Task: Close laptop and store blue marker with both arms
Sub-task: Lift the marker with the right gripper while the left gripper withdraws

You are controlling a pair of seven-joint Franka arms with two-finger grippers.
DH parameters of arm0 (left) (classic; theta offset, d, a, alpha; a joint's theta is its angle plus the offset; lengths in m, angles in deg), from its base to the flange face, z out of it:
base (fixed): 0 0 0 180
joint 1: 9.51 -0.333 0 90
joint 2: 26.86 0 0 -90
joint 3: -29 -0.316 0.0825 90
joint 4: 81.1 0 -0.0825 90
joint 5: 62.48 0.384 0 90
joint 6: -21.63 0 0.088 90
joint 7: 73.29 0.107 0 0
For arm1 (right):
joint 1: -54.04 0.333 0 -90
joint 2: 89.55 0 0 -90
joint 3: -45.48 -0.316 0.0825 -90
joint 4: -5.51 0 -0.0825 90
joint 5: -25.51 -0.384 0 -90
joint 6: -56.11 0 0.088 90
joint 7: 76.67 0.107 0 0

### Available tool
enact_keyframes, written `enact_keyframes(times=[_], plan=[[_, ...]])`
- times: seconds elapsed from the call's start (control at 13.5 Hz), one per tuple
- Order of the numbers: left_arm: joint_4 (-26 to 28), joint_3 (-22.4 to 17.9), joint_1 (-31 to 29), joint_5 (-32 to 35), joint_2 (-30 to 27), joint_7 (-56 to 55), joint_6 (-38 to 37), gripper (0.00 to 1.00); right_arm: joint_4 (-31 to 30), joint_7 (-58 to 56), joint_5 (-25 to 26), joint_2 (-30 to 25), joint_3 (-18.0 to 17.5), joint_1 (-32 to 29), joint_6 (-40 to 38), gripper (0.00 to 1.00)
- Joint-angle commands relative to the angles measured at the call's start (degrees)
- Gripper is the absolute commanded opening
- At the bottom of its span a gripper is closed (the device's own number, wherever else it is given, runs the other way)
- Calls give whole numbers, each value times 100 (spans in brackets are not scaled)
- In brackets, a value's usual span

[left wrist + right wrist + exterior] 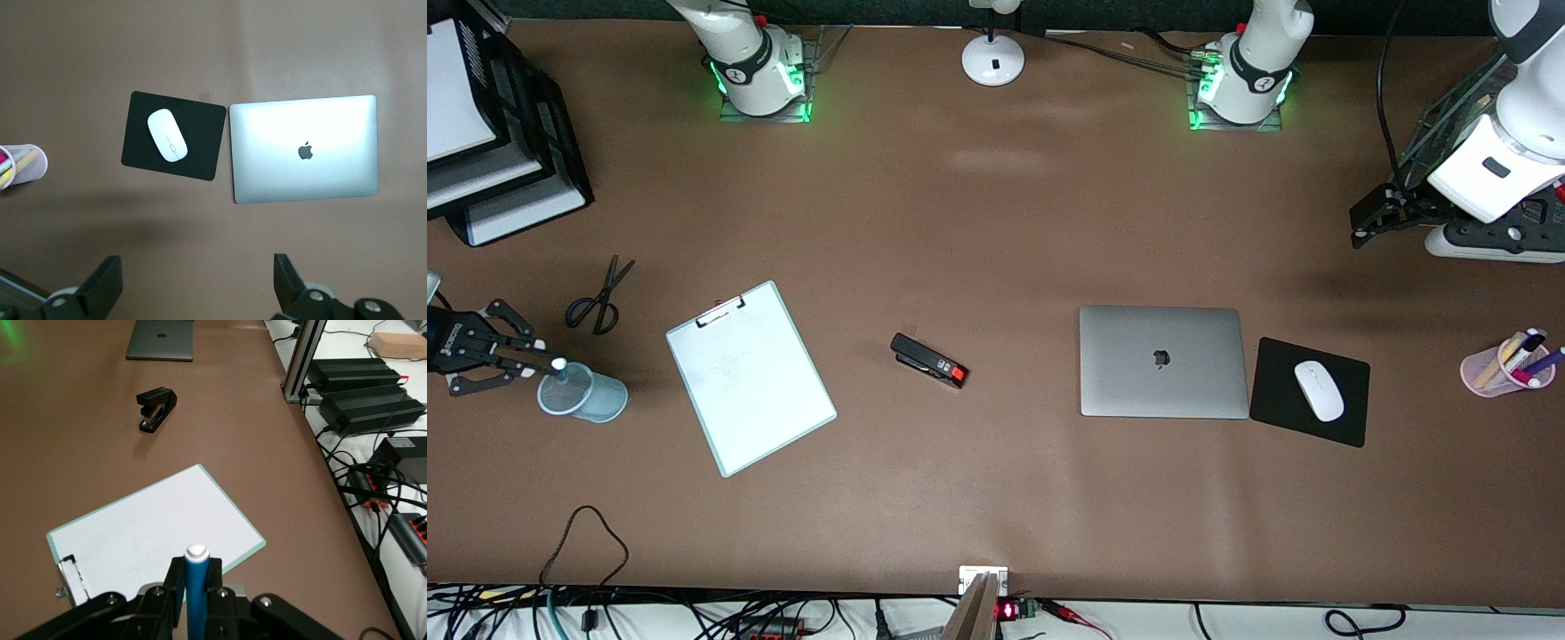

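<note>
Gripping the blue marker [196, 587], right gripper [511, 356] over cup [587, 396]

Blue marker [196, 590] barrel — lower end hidden between right jaws.

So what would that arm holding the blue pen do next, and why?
Probably lower it. The right gripper grips the blue marker upright, over the blue cup; the laptop already lies closed, and the left gripper waits open above the table.

Closed silver laptop [1162, 361]; blue marker [196, 590] upright.
</note>
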Motion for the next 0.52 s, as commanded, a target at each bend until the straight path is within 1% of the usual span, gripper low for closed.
enact_keyframes(times=[0.0, 0.44], plan=[[-127, -5, 14, -59, 4, 98, -163, 100, 727, -200, -177, 507, -95, -174, -130, 0], [-162, 30, 14, -59, -5, 89, -181, 100, 755, -604, -186, 745, -95, -446, -68, 0]])
